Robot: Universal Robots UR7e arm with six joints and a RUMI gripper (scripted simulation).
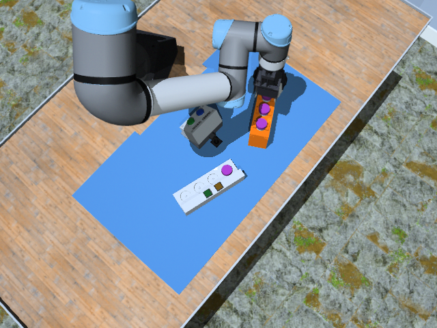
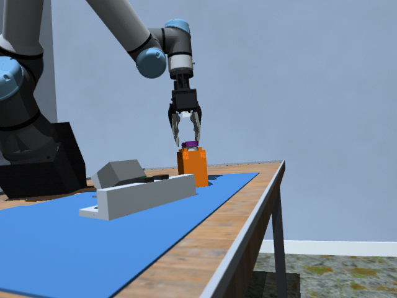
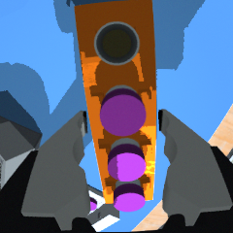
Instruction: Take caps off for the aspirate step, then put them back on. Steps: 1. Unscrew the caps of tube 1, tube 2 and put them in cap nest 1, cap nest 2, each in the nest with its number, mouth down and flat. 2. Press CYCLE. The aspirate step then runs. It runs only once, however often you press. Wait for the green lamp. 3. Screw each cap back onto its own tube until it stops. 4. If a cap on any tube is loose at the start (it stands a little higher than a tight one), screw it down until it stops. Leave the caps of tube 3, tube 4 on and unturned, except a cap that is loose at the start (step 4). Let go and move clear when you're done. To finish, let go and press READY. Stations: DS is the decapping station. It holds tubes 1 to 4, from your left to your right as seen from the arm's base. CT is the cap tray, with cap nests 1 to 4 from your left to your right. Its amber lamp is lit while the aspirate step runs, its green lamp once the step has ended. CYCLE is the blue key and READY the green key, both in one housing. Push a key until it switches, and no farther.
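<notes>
The orange decapping station [image 1: 258,138] [image 2: 196,168] [image 3: 86,24] holds the tubes. Tube 1 [image 3: 116,44] is uncapped, its mouth showing. The purple cap of tube 2 [image 3: 122,115] is on. My gripper [image 2: 187,143] [image 3: 122,112] is open, its fingers standing apart on either side of that cap with gaps. The caps of tube 3 [image 1: 264,108] [image 3: 127,166] and tube 4 [image 1: 261,123] [image 3: 129,201] are on; whether any is loose I cannot tell. A purple cap [image 1: 227,170] lies flat in nest 1 of the white cap tray [image 1: 190,207] [image 2: 144,200]; nests 2 to 4 are empty.
The grey key housing [image 1: 208,128] [image 2: 123,173] stands between the arm base and the tray, with the blue CYCLE key [image 1: 200,111] and green READY key [image 1: 190,121]. The tray's amber lamp [image 1: 218,186] and green lamp [image 1: 207,193] look dark. My forearm passes above near the housing.
</notes>
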